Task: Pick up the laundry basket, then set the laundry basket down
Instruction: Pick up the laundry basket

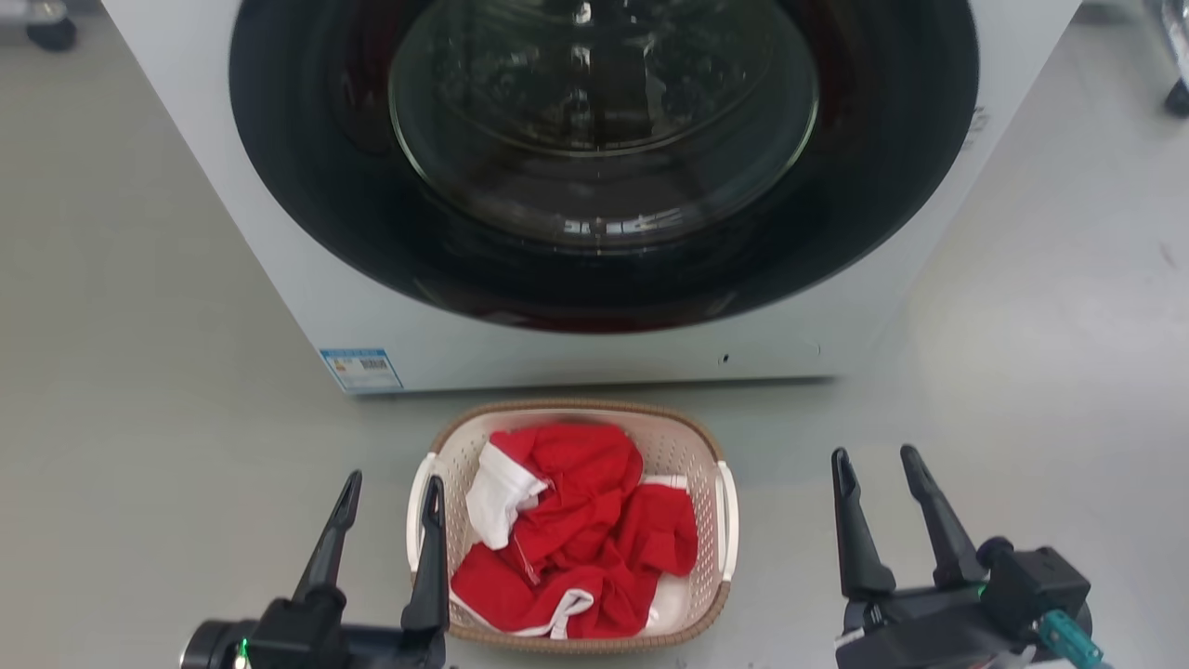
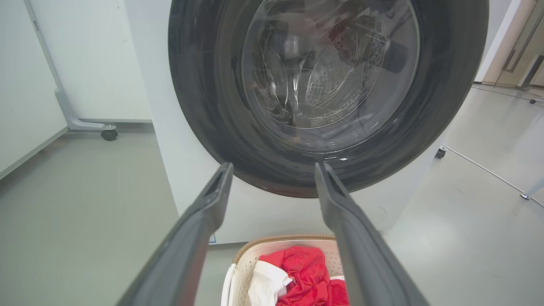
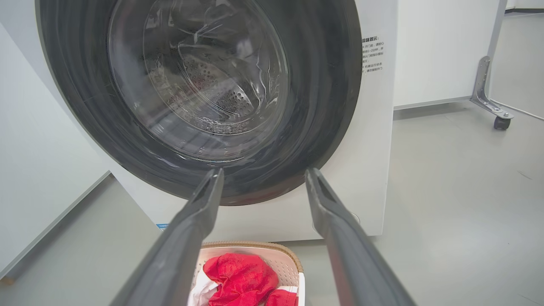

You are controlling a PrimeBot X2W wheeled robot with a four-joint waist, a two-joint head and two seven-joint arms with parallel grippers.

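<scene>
1. The laundry basket [image 1: 576, 406] sits on the floor [image 1: 139, 372] just before the washer [image 1: 307, 279], holding red clothes [image 1: 576, 520].
2. The left gripper [image 1: 393, 480], fingers spread, is beside the basket's left handle; I cannot tell if they touch.
3. The right gripper [image 1: 874, 454], fingers spread, is apart from the basket.

You're looking at a laundry basket [image 1: 673, 451] of smooth cream plastic, its walls pierced with small holes and its brown rim moulded to look woven. The red garment [image 1: 576, 520] inside is soft, crumpled cloth with white trim. The washer cabinet [image 1: 316, 297] is glossy white. Its door glass [image 1: 604, 121] is shiny and reflective. The floor [image 1: 139, 372] is smooth grey with a dull sheen. The fingers [image 1: 940, 525] look like matt dark plastic.
</scene>
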